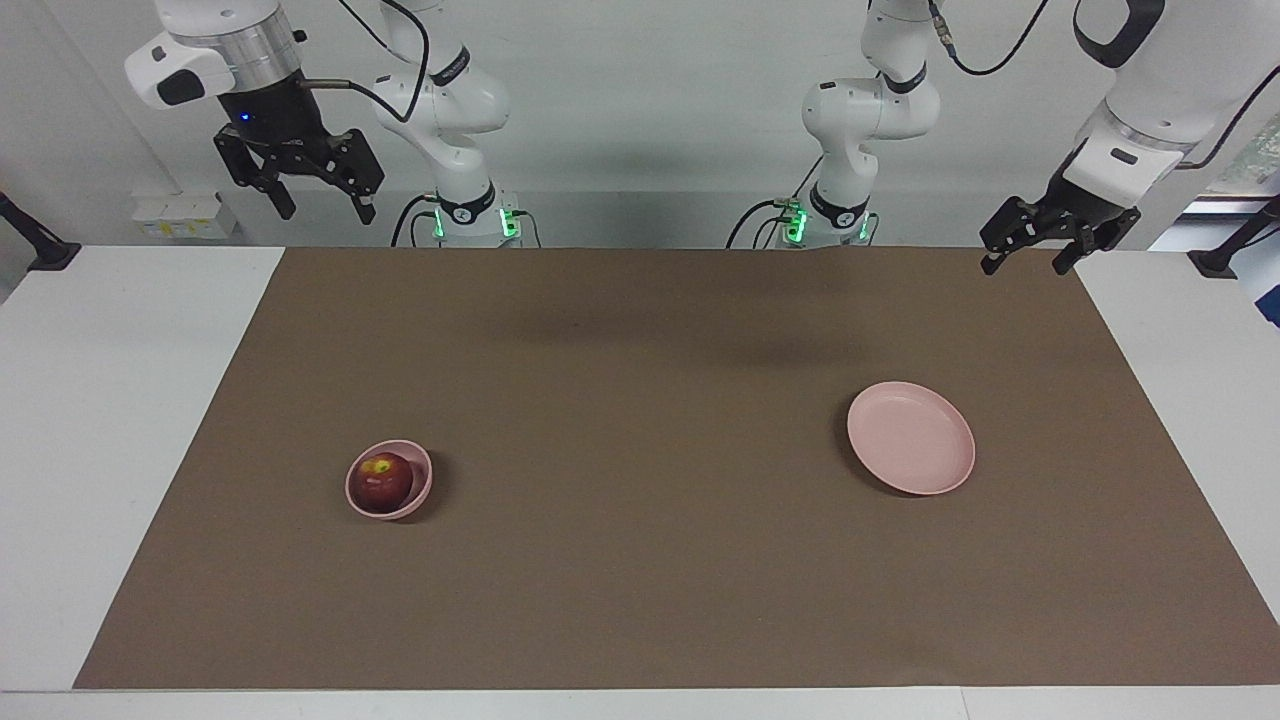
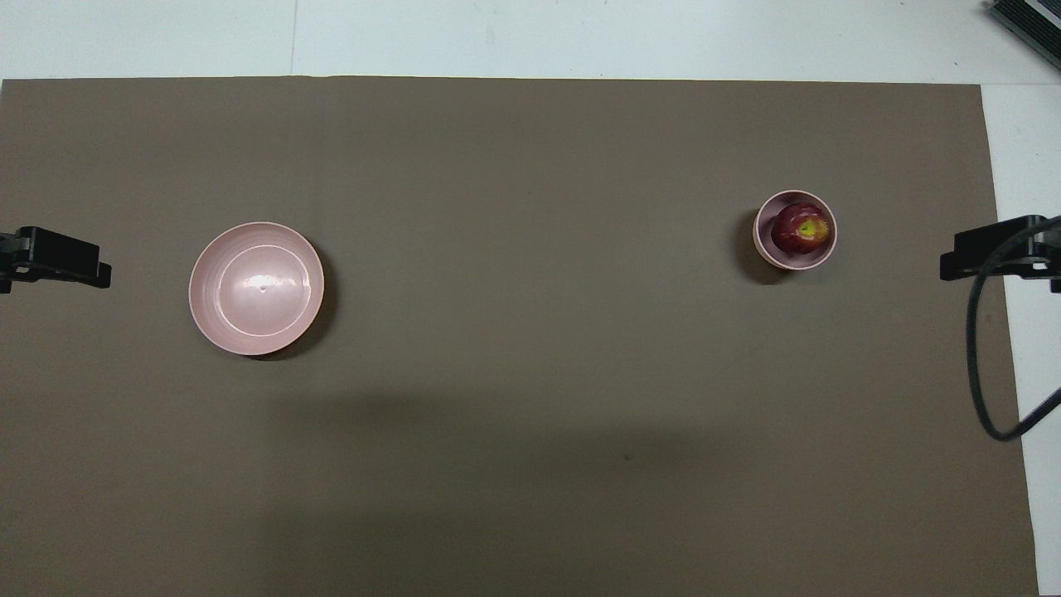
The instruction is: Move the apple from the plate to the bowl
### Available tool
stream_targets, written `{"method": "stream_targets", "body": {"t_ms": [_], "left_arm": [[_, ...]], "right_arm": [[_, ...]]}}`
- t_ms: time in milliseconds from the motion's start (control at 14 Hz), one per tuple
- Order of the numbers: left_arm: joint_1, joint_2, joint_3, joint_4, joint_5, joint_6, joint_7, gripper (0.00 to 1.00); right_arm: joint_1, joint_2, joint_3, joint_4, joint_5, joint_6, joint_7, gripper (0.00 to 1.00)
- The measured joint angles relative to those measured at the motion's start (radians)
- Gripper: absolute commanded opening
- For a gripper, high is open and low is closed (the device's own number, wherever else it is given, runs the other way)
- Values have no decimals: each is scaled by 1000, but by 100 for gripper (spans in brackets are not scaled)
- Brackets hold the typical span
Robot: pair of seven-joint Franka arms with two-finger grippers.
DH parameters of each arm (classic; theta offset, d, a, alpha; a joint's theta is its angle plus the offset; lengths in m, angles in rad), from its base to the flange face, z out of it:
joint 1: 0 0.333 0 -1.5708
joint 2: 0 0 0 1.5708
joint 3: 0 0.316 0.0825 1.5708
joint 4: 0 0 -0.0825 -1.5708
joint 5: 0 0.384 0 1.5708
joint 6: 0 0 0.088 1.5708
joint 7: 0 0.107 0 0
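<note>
I see the apple (image 1: 381, 481) sitting in the bowl (image 1: 389, 479); the plate (image 1: 911, 437) lies bare, well apart from the bowl toward the left arm's end.

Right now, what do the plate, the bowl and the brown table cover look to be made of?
Plate: probably smooth plastic or melamine, pale pink with a soft glossy highlight at its centre. Bowl: likely the same, matching pink with a thin even rim; it holds the apple. Table cover: matte brown sheet, perhaps paper or felt, flat with no glare and clean straight edges.
</note>
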Motion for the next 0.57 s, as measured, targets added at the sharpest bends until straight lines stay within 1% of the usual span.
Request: {"method": "stream_targets", "body": {"t_ms": [571], "left_arm": [[0,0,0,0,0,0,0,100]], "right_arm": [[3,0,4,3,-2,0,-8,100]]}}
